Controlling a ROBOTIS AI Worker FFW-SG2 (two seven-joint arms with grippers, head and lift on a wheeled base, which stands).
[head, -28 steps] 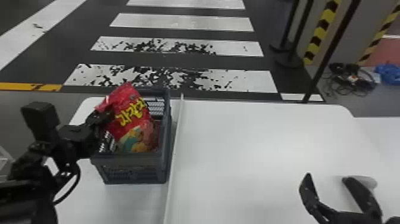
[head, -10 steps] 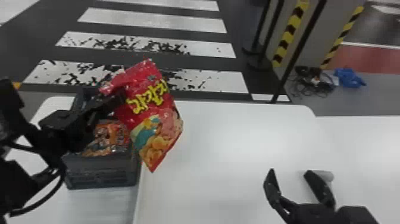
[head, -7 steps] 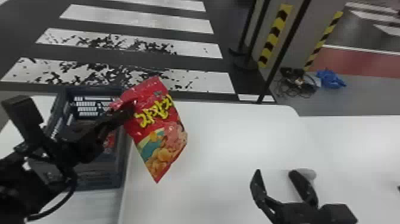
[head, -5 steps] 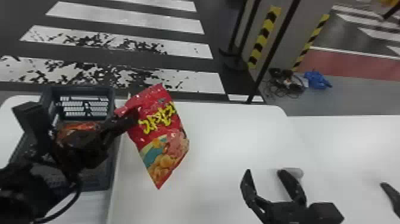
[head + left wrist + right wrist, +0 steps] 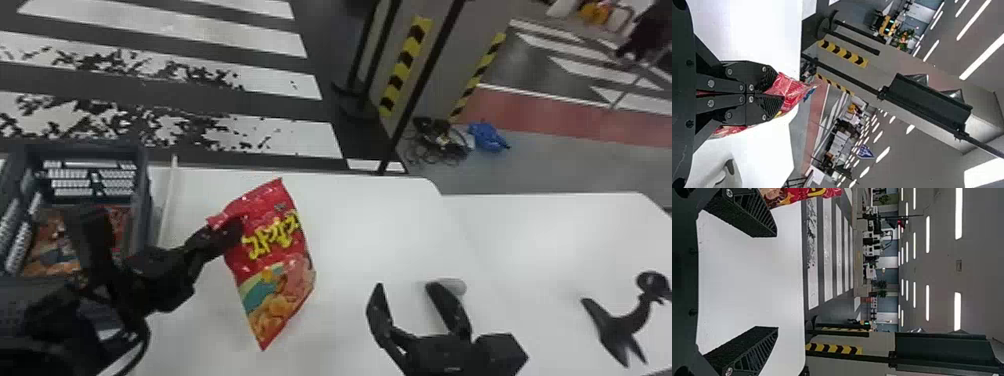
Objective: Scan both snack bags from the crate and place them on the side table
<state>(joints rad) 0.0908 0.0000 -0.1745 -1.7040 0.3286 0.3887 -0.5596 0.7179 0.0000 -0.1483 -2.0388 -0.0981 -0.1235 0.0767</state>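
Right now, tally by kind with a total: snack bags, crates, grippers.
Snack bags: 2 (red bag in the left gripper, second bag in the crate)
Crates: 1
Grippers: 2 (left gripper, right gripper)
Total: 5

At left stands the crate [image 5: 143, 210], one snack bag [image 5: 50, 255] seemingly lying in it. Right of the crate, above the worktop [image 5: 360, 225], another bag [image 5: 270, 280] hangs in the left end effector [image 5: 231, 234]. An adjoining worktop [image 5: 540, 240] lies farther right.
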